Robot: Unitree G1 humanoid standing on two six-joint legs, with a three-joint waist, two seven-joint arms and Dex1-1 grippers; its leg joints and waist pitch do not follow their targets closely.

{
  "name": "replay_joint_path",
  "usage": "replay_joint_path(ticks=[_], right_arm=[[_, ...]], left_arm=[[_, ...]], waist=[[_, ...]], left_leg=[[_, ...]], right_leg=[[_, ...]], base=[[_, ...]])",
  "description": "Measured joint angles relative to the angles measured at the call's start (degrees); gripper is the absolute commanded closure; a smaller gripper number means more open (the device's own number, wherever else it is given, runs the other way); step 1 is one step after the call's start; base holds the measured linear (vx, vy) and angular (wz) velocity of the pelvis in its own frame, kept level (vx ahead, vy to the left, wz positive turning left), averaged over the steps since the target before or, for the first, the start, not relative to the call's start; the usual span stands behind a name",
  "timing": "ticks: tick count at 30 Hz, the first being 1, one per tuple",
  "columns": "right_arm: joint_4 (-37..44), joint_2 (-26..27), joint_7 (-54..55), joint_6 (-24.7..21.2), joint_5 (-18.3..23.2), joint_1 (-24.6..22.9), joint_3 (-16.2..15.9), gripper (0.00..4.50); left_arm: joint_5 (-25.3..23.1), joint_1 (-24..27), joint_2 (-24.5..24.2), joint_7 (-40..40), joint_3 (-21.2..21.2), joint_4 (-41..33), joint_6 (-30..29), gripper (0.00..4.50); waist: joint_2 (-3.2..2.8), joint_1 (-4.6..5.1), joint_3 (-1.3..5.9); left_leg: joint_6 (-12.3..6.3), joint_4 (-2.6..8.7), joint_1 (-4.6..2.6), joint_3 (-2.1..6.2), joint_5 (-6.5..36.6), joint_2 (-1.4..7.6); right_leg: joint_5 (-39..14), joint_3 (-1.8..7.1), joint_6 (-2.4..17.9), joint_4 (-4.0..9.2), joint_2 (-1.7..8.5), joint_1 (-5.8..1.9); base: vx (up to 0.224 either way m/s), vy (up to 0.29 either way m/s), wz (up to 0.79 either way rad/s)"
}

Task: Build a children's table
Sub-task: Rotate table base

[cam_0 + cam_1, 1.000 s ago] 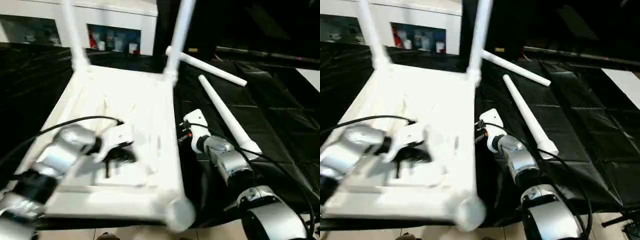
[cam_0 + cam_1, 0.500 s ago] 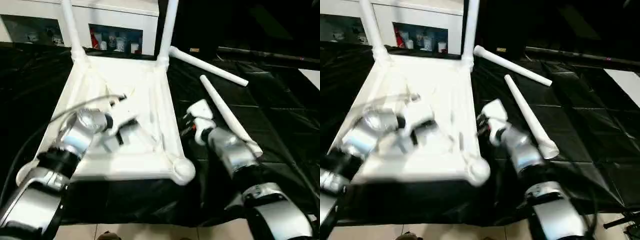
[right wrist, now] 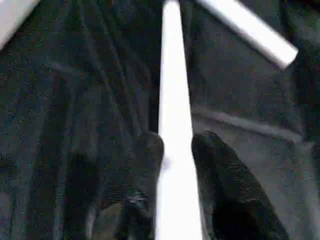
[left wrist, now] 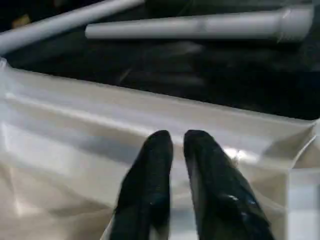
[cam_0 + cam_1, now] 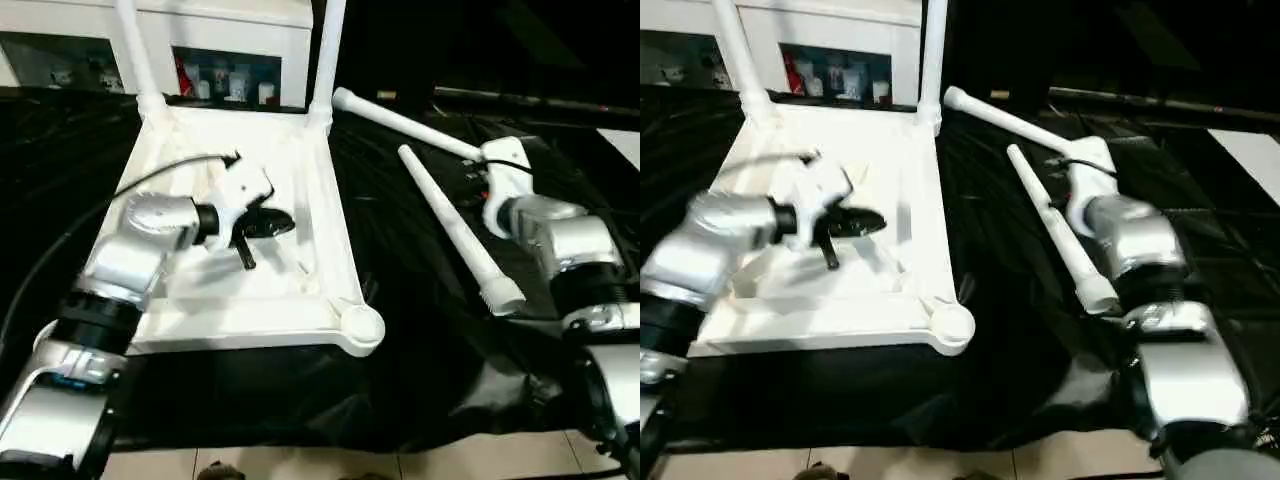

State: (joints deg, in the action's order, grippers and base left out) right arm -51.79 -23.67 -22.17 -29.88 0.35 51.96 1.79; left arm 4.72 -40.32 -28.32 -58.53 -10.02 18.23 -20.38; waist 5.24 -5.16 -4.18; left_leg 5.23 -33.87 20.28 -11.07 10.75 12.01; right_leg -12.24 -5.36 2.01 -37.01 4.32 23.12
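The white tabletop (image 5: 335,235) lies upside down on black sheeting, ribbed underside up. Two white legs (image 5: 328,50) (image 5: 135,50) stand in its far corner sockets. The near right socket (image 5: 362,325) is bare. Two loose legs lie to the right, a nearer one (image 5: 450,225) and a farther one (image 5: 400,120). My left gripper (image 5: 285,222) hovers over the underside near the right rim, shut with nothing held (image 4: 177,140). My right gripper (image 5: 470,185) is at the nearer loose leg (image 3: 172,100), open, with one finger on either side of it (image 3: 176,145).
A white glass-door cabinet (image 5: 230,40) stands behind the tabletop. Black sheeting (image 5: 420,340) covers the whole work surface up to its front edge, with pale floor (image 5: 300,465) below. A black cable (image 5: 160,175) loops from my left forearm over the tabletop.
My right gripper has swung from the tabletop's right rim out to the nearer loose leg. My left gripper stays over the underside. The tabletop has shifted as well.
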Motion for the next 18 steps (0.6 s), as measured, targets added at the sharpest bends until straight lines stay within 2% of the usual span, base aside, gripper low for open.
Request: replay_joint_path(ticks=[3, 5, 10, 12, 14, 18], right_arm=[[-5.2, -0.6, -2.3, -3.6, -0.2, 2.0, -0.4, 2.91], [-6.8, -1.3, -3.1, -4.2, -0.2, 2.4, -0.5, 2.72], [-11.8, -2.3, -2.4, -4.3, -0.3, 3.1, -0.4, 2.40], [-13.7, -2.6, -1.6, -3.7, -0.8, 3.3, -0.3, 2.15], [-14.4, -3.0, -1.6, -3.6, -1.1, 3.5, -0.4, 2.10], [-14.7, -4.3, -3.5, -5.1, -1.1, 4.1, -0.2, 1.71]], left_arm=[[2.6, 0.6, 0.7, -0.3, 0.7, -3.5, -2.6, 3.34], [3.6, 1.2, 0.6, -0.8, 0.7, -5.2, -3.9, 3.17], [4.5, 3.5, 0.1, -1.9, 0.4, -8.0, -6.6, 2.89], [4.5, 3.8, -0.3, -2.4, 0.0, -8.6, -7.3, 2.63], [4.5, 3.8, -0.7, -2.5, -0.1, -9.1, -8.2, 2.58], [4.6, 4.5, -1.9, -2.8, -1.2, -11.6, -10.3, 2.18]], waist=[[0.01, 0.00, 0.00], [0.02, -0.04, 0.00], [0.03, -0.09, 0.00], [0.02, -0.11, 0.00], [0.02, -0.09, 0.00], [0.04, -0.08, 0.01]], left_leg=[[-0.03, -0.03, 0.06, -0.01, 0.0, 0.00], [-0.04, -0.03, 0.06, -0.01, 0.0, 0.00], [-0.04, -0.05, 0.05, 0.00, 0.0, 0.00], [-0.03, -0.06, 0.05, 0.00, 0.0, 0.00], [-0.03, -0.07, 0.06, 0.00, 0.0, 0.00], [-0.04, -0.08, 0.09, 0.00, 0.0, 0.00]], right_leg=[[0.0, 0.00, 0.0, 0.00, 0.02, 0.02], [0.0, 0.00, 0.0, 0.00, 0.02, 0.03], [0.0, 0.00, 0.0, -0.03, 0.02, 0.03], [0.0, -0.01, 0.0, -0.05, 0.01, 0.03], [0.0, 0.00, 0.0, -0.06, 0.01, 0.03], [0.0, -0.01, 0.0, -0.04, 0.01, 0.03]], base=[[0.000, 0.000, 0.00], [0.000, 0.000, 0.00], [0.000, 0.000, 0.00], [0.000, 0.000, 0.00], [0.000, 0.000, 0.00], [0.000, 0.000, 0.00]])
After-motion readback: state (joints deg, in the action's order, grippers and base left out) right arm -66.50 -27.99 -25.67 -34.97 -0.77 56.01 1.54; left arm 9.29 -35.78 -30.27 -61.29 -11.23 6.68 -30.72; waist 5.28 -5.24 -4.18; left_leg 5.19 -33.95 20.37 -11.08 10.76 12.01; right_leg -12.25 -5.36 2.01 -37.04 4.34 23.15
